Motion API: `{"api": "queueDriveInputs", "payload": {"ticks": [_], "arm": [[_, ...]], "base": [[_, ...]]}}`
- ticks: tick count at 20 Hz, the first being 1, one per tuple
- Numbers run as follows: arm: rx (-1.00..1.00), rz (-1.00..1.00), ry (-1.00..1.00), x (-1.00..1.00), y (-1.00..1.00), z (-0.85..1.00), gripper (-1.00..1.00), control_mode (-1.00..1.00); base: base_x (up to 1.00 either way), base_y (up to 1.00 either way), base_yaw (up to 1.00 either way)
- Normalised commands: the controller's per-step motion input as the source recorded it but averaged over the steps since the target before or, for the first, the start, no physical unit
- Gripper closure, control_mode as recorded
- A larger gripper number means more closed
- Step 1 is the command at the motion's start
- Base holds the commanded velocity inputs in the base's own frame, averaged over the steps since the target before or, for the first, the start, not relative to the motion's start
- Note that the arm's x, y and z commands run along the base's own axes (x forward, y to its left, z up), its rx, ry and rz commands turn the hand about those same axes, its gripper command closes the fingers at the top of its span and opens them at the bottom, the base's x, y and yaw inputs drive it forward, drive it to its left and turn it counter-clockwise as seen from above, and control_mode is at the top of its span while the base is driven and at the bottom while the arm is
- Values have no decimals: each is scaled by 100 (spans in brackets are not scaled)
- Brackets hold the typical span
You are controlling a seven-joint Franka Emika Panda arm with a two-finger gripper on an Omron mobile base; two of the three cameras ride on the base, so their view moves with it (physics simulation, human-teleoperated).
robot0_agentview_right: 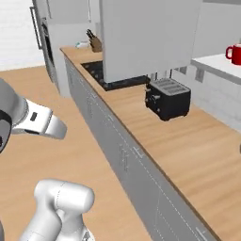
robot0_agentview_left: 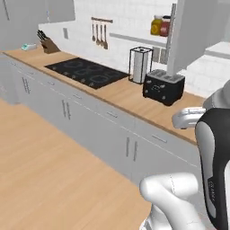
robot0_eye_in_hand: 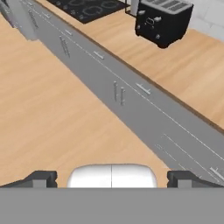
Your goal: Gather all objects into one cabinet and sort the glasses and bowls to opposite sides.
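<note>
Pincer (robot0_eye_in_hand: 112, 179) hung empty, tips wide apart, above the floor before the counter (robot0_eye_in_hand: 192, 65). Red cup (robot0_agentview_right: 234, 52) stood on the white wall shelf (robot0_agentview_right: 212, 63); judged light, rigid, glossy, best gripped across its rim.

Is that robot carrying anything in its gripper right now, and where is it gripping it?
Nothing is held. In the hand view the gripper is open, its two dark fingertips wide apart with only the floor and the grey lower cabinets beyond them.
</note>
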Motion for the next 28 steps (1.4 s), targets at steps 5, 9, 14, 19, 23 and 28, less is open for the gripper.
{"api": "queueDriveInputs", "payload": {"ticks": [5,9,14,19,23,28], "arm": [[0,0,0,0,0,0,-100,100],[0,0,0,0,0,0,-100,100],[0,0,0,0,0,0,-100,100],[0,0,0,0,0,0,-100,100],[0,0,0,0,0,0,-100,100],[0,0,0,0,0,0,-100,100]], "base": [[-2,0,79],[0,0,79],[0,-1,60],[0,-11,48],[5,-2,30],[63,-29,-12]]}}
